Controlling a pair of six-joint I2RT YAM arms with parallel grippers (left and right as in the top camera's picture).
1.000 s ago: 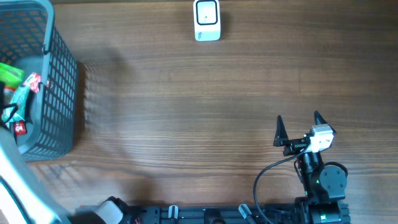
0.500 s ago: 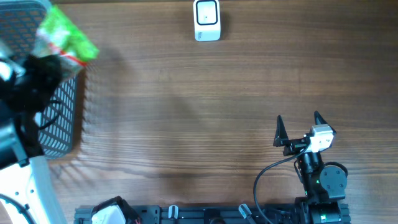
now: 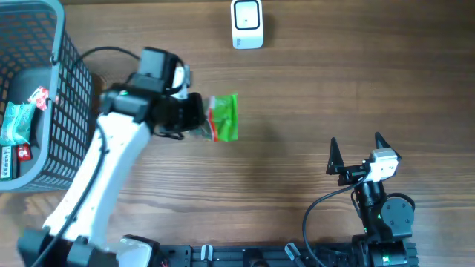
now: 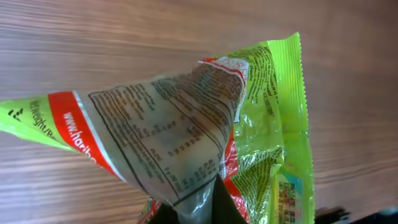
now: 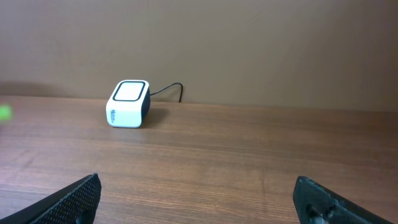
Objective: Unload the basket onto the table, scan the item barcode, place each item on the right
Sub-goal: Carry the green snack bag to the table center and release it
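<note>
Ideally, we carry the green packet [image 3: 224, 117], clenched in the left pincer [image 3: 199, 119], toward the scanner [image 3: 246, 24], printed back facing it; right pincer [image 3: 357, 150] rests released.

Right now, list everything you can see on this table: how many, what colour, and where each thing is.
Brown wooden table: one, brown, under everything.
Grey plastic mesh basket: one, grey, far left corner.
Crinkly snack packets: about three, green and red-white, inside the basket.
White box-shaped barcode scanner: one, white, far edge, centre.
Green plastic snack bag: one, green with a red band, held left of centre, nearer than the scanner.
Left claw: one, black on a white arm, shut on the snack bag.
Right claw: one, black, near right, open and empty.
</note>
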